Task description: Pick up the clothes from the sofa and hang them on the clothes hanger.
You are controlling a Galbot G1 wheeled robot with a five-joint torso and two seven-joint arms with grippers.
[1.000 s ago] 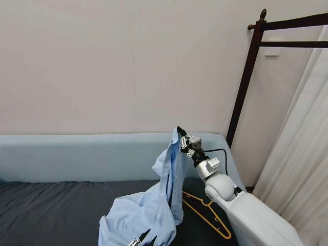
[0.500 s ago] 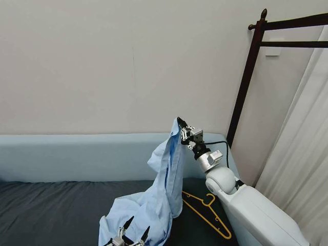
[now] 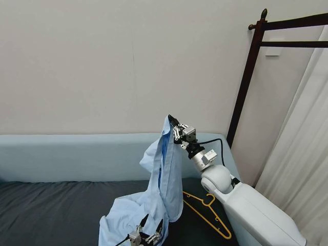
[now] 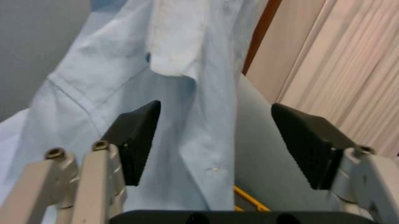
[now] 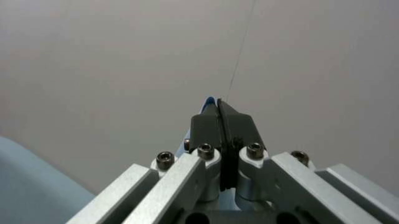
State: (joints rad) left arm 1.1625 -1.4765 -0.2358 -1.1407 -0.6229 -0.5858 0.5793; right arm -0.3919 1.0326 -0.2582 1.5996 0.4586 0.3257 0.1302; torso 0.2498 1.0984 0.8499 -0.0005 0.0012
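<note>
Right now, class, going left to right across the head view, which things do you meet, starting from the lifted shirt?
light blue fabric shirt → yellow wire hanger → dark wooden clothes rack post → white pleated curtain

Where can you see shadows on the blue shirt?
Head view: the shirt, hanging from the right gripper, darkens along its inner fold and low creases. Left wrist view: soft shadow sits under the pale collar flap, ahead of the open left gripper.
</note>
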